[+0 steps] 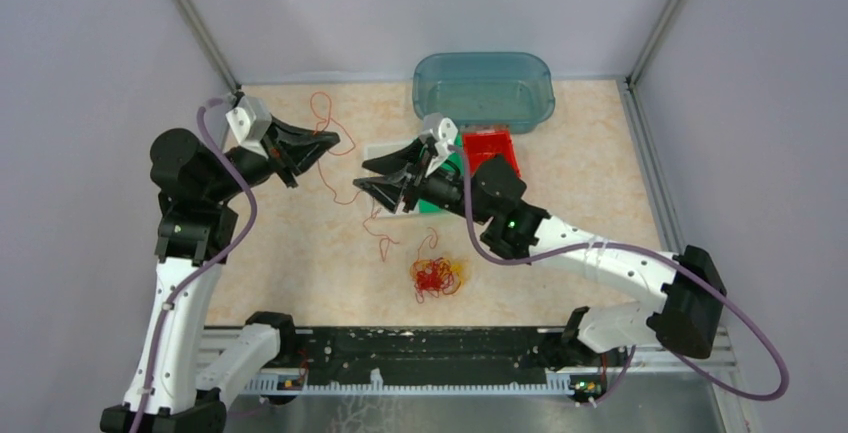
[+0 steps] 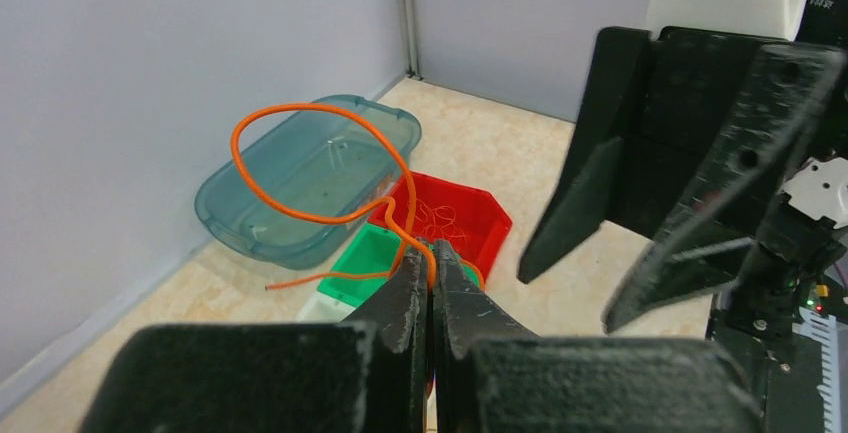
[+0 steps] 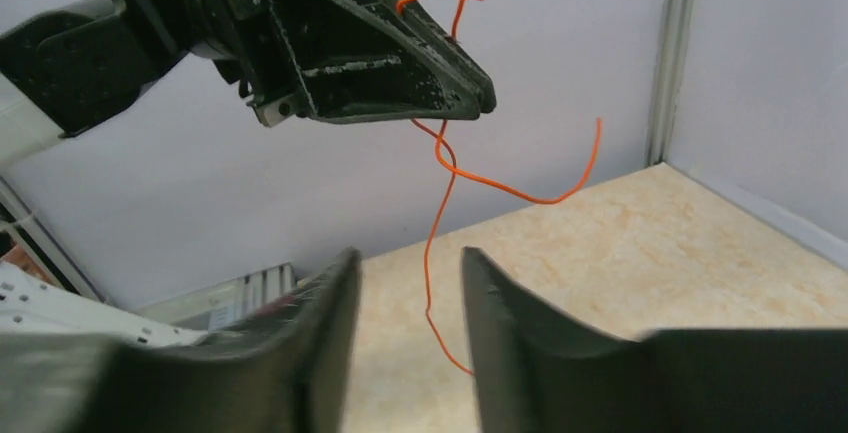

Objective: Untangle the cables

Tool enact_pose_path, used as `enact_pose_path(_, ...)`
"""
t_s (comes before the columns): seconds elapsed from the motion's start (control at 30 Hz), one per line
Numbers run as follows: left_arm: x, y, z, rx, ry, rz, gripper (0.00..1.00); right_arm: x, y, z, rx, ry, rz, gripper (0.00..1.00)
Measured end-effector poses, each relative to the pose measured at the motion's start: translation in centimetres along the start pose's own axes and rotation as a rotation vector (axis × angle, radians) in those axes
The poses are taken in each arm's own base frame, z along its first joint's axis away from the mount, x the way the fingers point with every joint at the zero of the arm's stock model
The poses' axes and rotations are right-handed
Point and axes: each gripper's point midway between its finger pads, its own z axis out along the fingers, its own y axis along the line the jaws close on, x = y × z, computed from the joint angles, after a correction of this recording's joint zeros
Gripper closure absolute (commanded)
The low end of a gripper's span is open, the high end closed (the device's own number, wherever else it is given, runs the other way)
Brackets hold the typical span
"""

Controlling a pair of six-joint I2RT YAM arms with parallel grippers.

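Note:
The cables are a small clump of red, orange and yellow wires [image 1: 437, 275] lying on the table near its front. One long orange cable [image 1: 318, 94] is drawn out of it. My left gripper [image 1: 335, 141] is shut on this orange cable [image 2: 300, 105], which loops up above the closed tips [image 2: 432, 253]. The cable [image 3: 428, 253] hangs down from the left gripper [image 3: 485, 103] and passes beyond the tips of my right gripper [image 3: 408, 258]. The right gripper [image 1: 358, 185] is open and faces the left one, close below it. Its jaws do not pinch the cable.
A translucent blue tub [image 1: 484, 88] stands at the back wall. Small red [image 1: 492, 148], green [image 1: 452, 167] and white [image 1: 385, 158] bins sit in front of it, partly under the right arm. The red bin [image 2: 450, 215] holds thin wires. Walls enclose three sides.

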Motion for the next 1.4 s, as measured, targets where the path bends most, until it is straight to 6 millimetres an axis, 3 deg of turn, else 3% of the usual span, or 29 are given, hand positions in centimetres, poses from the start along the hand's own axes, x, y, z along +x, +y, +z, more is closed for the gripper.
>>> enact_pose_path(0.13, 0.1, 0.0, 0.2, 0.012, 0.004, -0.022, 1.0, 0.4, 0.2, 0.7, -0.03, 0.041, -0.035, 0.23)
enact_pose_path(0.2, -0.4, 0.1, 0.3, 0.014, -0.002, -0.014, 1.0, 1.7, 0.0, 0.8, -0.035, 0.078, -0.052, 0.21)
enact_pose_path(0.3, -1.9, 0.0, 0.3, 0.015, -0.026, 0.015, 1.0, 4.7, -0.7, 0.8, -0.031, 0.147, -0.062, 0.22)
enact_pose_path(0.43, -3.9, -0.4, 0.1, 0.02, -0.061, 0.059, 1.0, 10.2, -2.1, 0.2, -0.007, 0.264, -0.059, 0.3)
enact_pose_path(0.5, -4.3, -0.6, 0.0, 0.023, -0.068, 0.068, 1.0, 12.4, -2.9, -0.1, 0.016, 0.311, -0.063, 0.39)
enact_pose_path(0.53, -4.3, -0.7, 0.0, 0.024, -0.069, 0.069, 1.0, 13.2, -3.2, -0.1, 0.027, 0.33, -0.067, 0.5)
enact_pose_path(0.6, -4.4, -0.8, -0.1, 0.025, -0.071, 0.07, 1.0, 14.2, -3.8, -0.2, 0.046, 0.349, -0.076, 0.77)
enact_pose_path(0.63, -4.4, -0.8, -0.1, 0.024, -0.072, 0.069, 1.0, 14.2, -3.9, -0.1, 0.049, 0.347, -0.084, 0.97)
enact_pose_path(0.77, -4.3, -0.9, -0.1, 0.024, -0.071, 0.045, 1.0, 13.2, -4.0, 0.4, 0.054, 0.297, -0.078, 1.0)
enact_pose_path(0.9, -3.1, -1.0, -0.2, 0.018, -0.056, -0.003, 1.0, 10.9, -3.9, 0.9, 0.069, 0.219, -0.037, 1.0)
enact_pose_path(1.0, -1.3, -0.8, -0.1, 0.018, -0.03, -0.052, 1.0, 8.1, -4.5, 0.9, 0.092, 0.141, 0.022, 1.0)
enact_pose_path(1.1, 0.2, -0.7, 0.1, 0.023, 0.004, -0.097, 1.0, 4.0, -6.1, 0.8, 0.129, 0.017, 0.089, 1.0)
enact_pose_path(1.2, 2.2, -0.6, 0.3, 0.033, 0.05, -0.149, 0.8, 1.1, -7.0, 1.1, 0.139, -0.064, 0.137, 1.0)
enact_pose_path(1.27, 3.3, -0.8, 0.2, 0.041, 0.08, -0.172, 0.56, -0.2, -6.8, 1.4, 0.126, -0.095, 0.163, 1.0)
enact_pose_path(1.4, 4.7, -1.2, -0.1, 0.063, 0.131, -0.198, 0.41, -1.8, -6.1, 1.8, 0.094, -0.135, 0.199, 1.0)
